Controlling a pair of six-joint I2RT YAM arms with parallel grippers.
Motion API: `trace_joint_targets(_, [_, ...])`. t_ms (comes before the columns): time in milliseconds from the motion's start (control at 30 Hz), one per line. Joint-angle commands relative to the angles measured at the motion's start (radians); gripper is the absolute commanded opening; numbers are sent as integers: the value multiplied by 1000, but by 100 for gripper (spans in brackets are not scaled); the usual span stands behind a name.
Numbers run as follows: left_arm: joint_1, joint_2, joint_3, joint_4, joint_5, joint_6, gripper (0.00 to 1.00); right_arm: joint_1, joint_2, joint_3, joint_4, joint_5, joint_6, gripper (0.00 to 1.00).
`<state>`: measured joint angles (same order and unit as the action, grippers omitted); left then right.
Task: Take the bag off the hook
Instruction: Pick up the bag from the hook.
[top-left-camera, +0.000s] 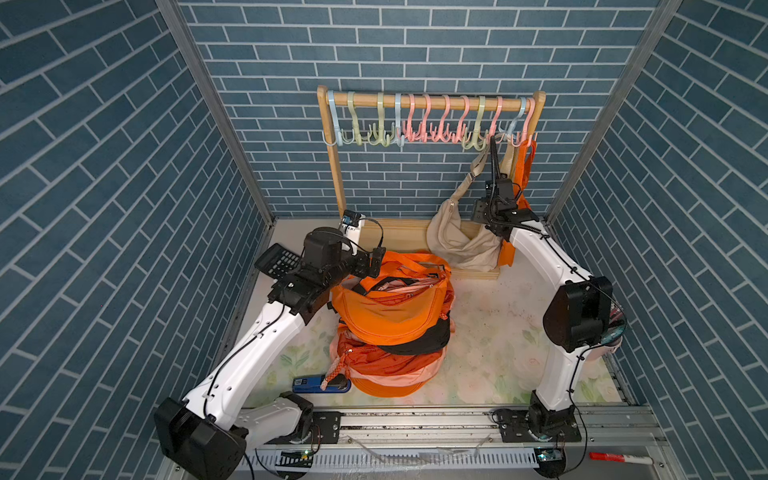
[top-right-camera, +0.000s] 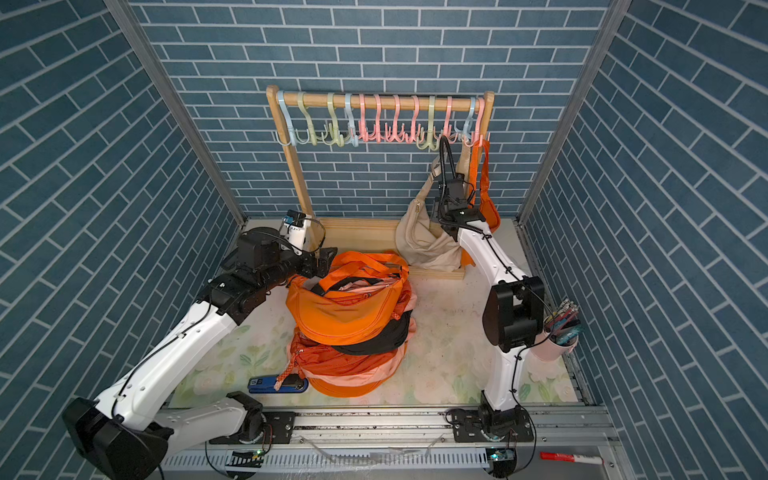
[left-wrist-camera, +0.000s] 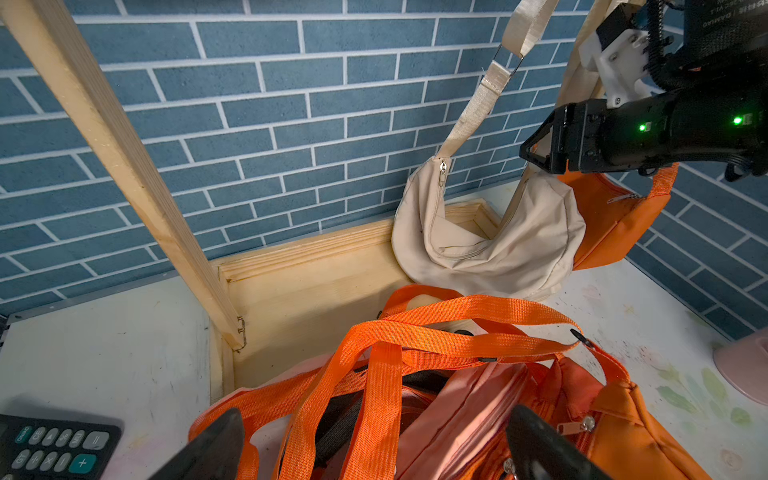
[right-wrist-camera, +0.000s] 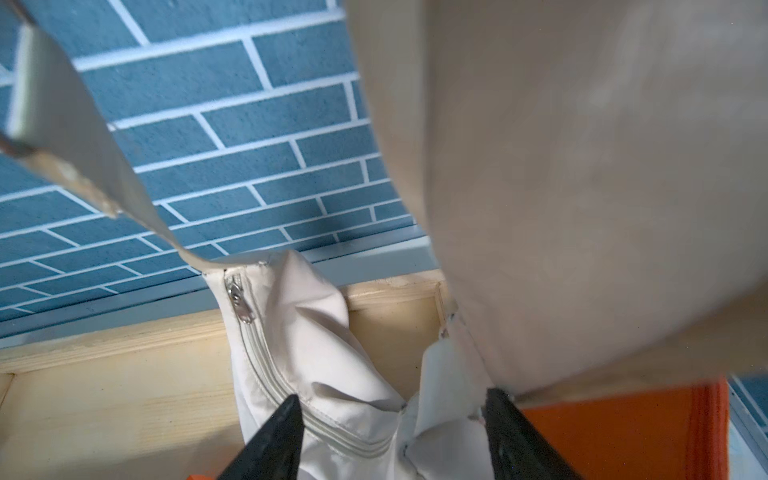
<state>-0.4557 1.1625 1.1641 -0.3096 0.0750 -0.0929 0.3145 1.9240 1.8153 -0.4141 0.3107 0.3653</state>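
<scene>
Found the rail (top-left-camera: 415, 419) nearest, running across the near edge. Beyond it, met the rack (top-left-camera: 334, 174) at the far side, with pastel hooks (top-left-camera: 413, 134) strung along its top bar. Passed a pile of orange bags (top-left-camera: 390, 320) mid-scene, with the left gripper (left-wrist-camera: 376, 415) above it, jaws wide and holding nothing.

Spotted the beige bag (top-left-camera: 453, 245) at the far right, hung by its strap (left-wrist-camera: 473, 110) from one of the last hooks, body slumped onto the rack's base. Noted an orange bag (left-wrist-camera: 611, 228) hanging just right of it, touching. Saw the right gripper (right-wrist-camera: 392, 401) at the beige bag's upper end, jaws partly apart astride fabric beside the zip (right-wrist-camera: 239, 299), with no pinch visible.

Judged the beige bag light, soft and floppy, likely to fold and swing once lifted. Judged the strap flat, limp webbing, not slippery. Would have taken the strap high up, just below the hooks, raised it to slacken it, then drawn it nearward off the tip, minding the orange neighbour.
</scene>
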Motion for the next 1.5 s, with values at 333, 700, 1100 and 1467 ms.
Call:
trace_joint_targets(333, [4,-12,-7,-2,3,8,99,-12,-122,-61,33,53,62,70])
trace_joint_targets(700, [3,-19,-8,-2,0,9,99,-14,-84,-104,65,12,117,69])
trace_joint_targets(1100, [3,-20,-7,-2,-1,13,99,-13,-29,-84,72,-36,161,66])
trace_joint_targets(1467, [4,-18,-9,-2,-4,13,99,-25,42,-10,66,-57,158,69])
